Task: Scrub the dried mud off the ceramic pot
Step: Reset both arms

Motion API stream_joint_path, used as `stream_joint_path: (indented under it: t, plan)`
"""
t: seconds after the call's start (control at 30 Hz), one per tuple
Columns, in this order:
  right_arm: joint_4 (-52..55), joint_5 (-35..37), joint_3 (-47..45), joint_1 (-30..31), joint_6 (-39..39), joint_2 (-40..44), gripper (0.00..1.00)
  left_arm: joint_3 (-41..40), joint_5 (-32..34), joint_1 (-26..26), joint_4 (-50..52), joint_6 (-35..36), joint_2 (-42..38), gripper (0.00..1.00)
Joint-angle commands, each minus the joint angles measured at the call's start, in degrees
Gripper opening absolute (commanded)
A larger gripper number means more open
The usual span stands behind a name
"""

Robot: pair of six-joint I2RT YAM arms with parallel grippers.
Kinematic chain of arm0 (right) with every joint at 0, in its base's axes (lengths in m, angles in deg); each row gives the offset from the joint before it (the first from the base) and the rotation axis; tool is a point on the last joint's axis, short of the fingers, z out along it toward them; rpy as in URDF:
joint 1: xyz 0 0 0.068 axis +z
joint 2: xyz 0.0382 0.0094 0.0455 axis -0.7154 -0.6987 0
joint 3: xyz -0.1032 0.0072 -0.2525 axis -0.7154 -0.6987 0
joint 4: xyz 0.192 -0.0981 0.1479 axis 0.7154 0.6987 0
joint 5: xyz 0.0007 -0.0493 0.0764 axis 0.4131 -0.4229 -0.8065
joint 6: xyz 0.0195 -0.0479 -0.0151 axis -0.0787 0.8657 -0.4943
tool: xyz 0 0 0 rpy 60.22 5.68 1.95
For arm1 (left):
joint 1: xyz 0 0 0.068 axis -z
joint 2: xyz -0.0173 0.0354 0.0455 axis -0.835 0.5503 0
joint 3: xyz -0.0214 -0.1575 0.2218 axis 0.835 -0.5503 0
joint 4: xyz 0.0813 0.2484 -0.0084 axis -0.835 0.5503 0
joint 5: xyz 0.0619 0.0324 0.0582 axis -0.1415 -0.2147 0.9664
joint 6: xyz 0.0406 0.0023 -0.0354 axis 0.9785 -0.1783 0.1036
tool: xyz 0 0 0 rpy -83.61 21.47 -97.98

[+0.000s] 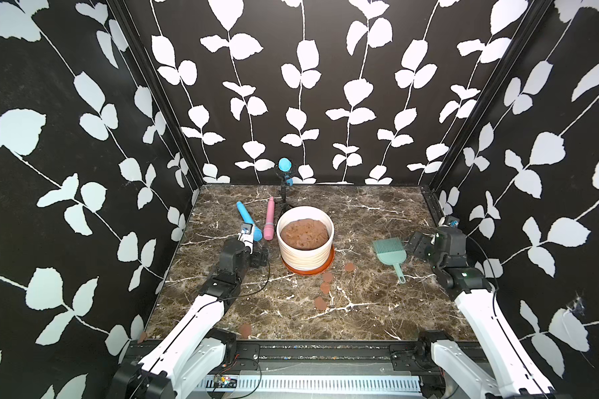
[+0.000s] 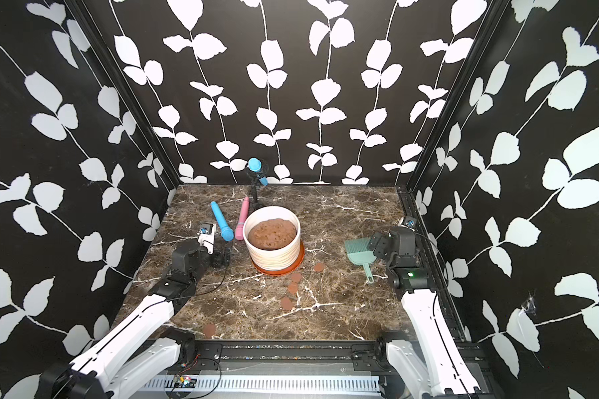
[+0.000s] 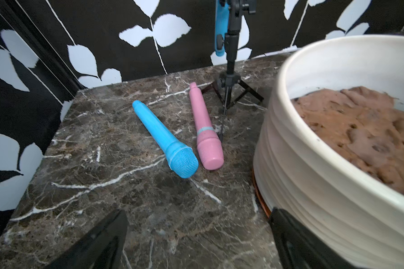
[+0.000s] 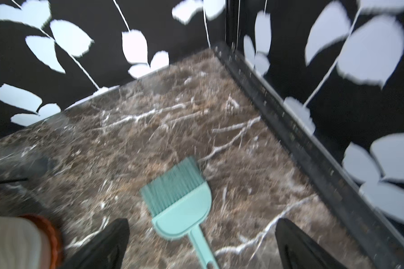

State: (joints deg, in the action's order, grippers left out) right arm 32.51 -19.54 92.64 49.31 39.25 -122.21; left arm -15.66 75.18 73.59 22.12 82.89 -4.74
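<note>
Because the ceramic pot (image 1: 305, 257), standing mid-table, shows a ribbed wall bare of dirt on every side in view, and the dried mud (image 1: 327, 277) lies as flat discs on the marble table (image 1: 377, 214) just in front of it, the scrubbing looks close to finished, though the far side is hidden. Any further pass would call for a firm grip low on the handle of the teal brush (image 1: 388, 254), bristles worked along the grooves with light pressure so the pot neither slides nor tips. The left gripper (image 3: 198, 210), jaws spread wide and empty, sits just beside the pot's wall and could brace it. The brush lies flat on the right arm's side of the pot. The right gripper (image 4: 202, 221) hangs over its handle, jaws wide apart and clear of it. The pot holds a lumpy brown soil mass (image 1: 304, 234) below its rim, so tilting risks a spill. Its orange saucer (image 1: 308, 272) holds only the pot.
</note>
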Motion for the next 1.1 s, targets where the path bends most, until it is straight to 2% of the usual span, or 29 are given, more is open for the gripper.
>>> stream_joint_path:
  t: [0.0,0.17,0.33,0.43,0.5,0.6,0.67,0.7,0.77,0.83,0.87,0.93,1.07]
  plan:
    - [-17.21,4.02,-6.47,-0.12,8.63,-0.16,1.0,-2.02,1.25,-2.4,-11.65,2.11,3.59,0.99]
    - [-35.08,2.82,-15.68,-0.12,12.51,-7.46,1.0,-4.6,5.09,-2.65,-22.53,9.42,11.17,0.98]
    - [-42.7,-3.46,-16.51,-0.17,17.11,-17.56,1.0,-9.64,5.52,-2.73,-34.12,11.07,16.73,0.98]
    - [-58.14,-8.38,-21.14,-0.12,23.01,-22.81,1.0,-9.97,1.33,-4.14,-40.88,11.24,22.03,0.99]
    - [-68.08,-9.79,-23.69,-0.12,25.55,-27.23,1.0,-8.38,-0.24,-4.25,-39.53,12.87,23.32,0.98]
    - [-68.28,-10.1,-22.05,-0.13,25.91,-32.29,1.0,-8.5,-1.31,-5.14,-43.37,14.56,26.64,0.98]
    - [-76.42,-9.45,-22.71,-0.12,25.85,-38.77,1.0,-9.61,-3.05,-7.24,-51.32,13.64,31.49,0.98]
    - [-77.43,-7.17,-22.54,-0.19,25.03,-40.09,1.0,-9.78,-2.74,-7.97,-53.21,12.78,32.61,0.98]
    - [-67.91,-4.44,-19.82,-0.52,23.18,-37.75,1.0,-9.26,-5.26,-9.59,-52.18,11.36,33.85,0.99]
    - [-69.16,-8.32,-19.0,-2.13,22.61,-39.2,1.0,-8.54,-4.45,-10.64,-57.97,10.41,38.58,0.99]
    - [-66.35,-8.85,-18.53,-2.36,22.5,-38.35,0.99,-7.58,-3.55,-11.36,-55.6,8.8,37.98,0.98]
    - [-67.87,-9.4,-18.58,-2.62,22.35,-38.8,0.99,-4.16,-3.69,-13.57,-45.83,5.73,36.41,0.98]
    - [-67.28,-10.86,-18.72,-3.32,22.05,-38.41,1.0,-2.86,-4.8,-14.8,-42.78,4.67,36.63,0.99]
